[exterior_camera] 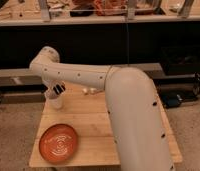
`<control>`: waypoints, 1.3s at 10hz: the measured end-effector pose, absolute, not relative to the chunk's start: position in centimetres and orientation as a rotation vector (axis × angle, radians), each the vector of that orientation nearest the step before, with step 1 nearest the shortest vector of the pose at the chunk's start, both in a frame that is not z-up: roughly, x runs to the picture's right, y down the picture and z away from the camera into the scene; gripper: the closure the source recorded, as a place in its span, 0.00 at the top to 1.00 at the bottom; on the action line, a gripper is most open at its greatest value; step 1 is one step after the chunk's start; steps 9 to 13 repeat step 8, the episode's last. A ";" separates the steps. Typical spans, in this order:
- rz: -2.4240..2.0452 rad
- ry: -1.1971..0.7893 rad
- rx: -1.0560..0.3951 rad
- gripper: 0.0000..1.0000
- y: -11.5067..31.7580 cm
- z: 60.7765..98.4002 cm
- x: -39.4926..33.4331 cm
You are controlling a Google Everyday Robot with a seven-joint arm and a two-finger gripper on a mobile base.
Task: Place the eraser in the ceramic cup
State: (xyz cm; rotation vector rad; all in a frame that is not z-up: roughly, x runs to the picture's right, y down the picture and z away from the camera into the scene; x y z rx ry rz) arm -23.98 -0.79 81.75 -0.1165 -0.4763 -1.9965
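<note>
Ceramic cup (55, 102): a small, plain white vessel that stood upright, mouth upward, on the wooden tabletop (93, 125) near its rear left corner. Pincer (56, 90): the dark end of the white arm, which hung directly over the cup's mouth. How high its tip was, and whether it touched the rim, could not be told. Eraser: hidden from view. It could not be made out at the pincer or within the cup, whose interior was covered by the pincer.
</note>
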 end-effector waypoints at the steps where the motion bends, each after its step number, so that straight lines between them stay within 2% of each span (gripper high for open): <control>1: -1.998 -0.479 -0.115 0.62 -0.7 81.7 -24.0; 2: -1.999 -0.479 -0.114 0.72 -0.7 81.7 -24.1; 4: -2.003 -0.482 -0.111 0.80 -0.5 81.7 -24.2; 13: -2.013 -0.485 -0.103 0.80 -0.4 81.5 -24.5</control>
